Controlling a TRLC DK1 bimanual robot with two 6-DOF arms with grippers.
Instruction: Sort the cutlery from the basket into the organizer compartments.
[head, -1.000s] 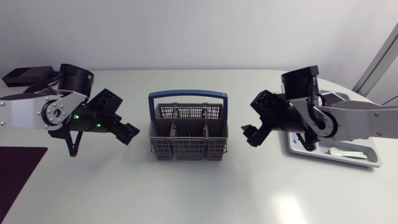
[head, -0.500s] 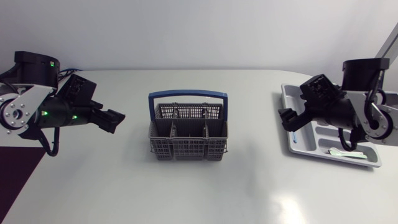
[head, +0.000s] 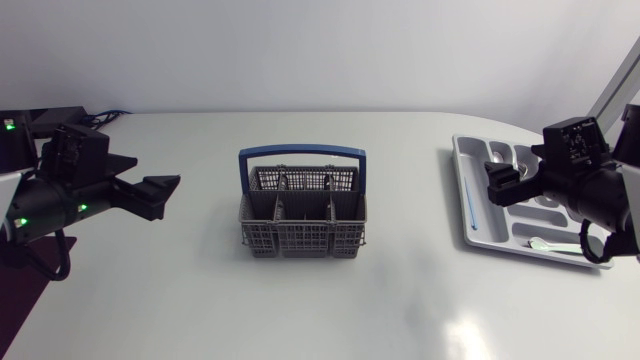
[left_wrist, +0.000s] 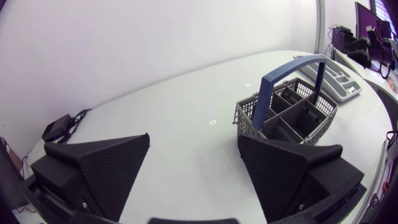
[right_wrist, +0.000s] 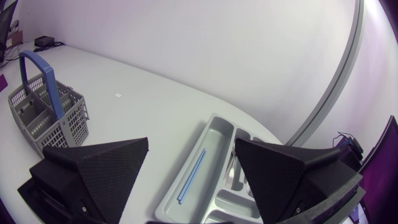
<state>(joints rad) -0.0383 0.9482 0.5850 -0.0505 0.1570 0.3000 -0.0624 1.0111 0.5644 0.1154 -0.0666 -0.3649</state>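
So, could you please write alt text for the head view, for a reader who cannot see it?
A grey cutlery basket with a blue handle stands between two open, empty black grippers. The left gripper is off to its left; the right gripper hangs over a grey organizer holding a thin blue stick and a pale spoon.

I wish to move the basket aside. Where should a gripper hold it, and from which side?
Probably the blue handle, from above at the middle of its top bar: it arches upright over the basket, with open space under it.
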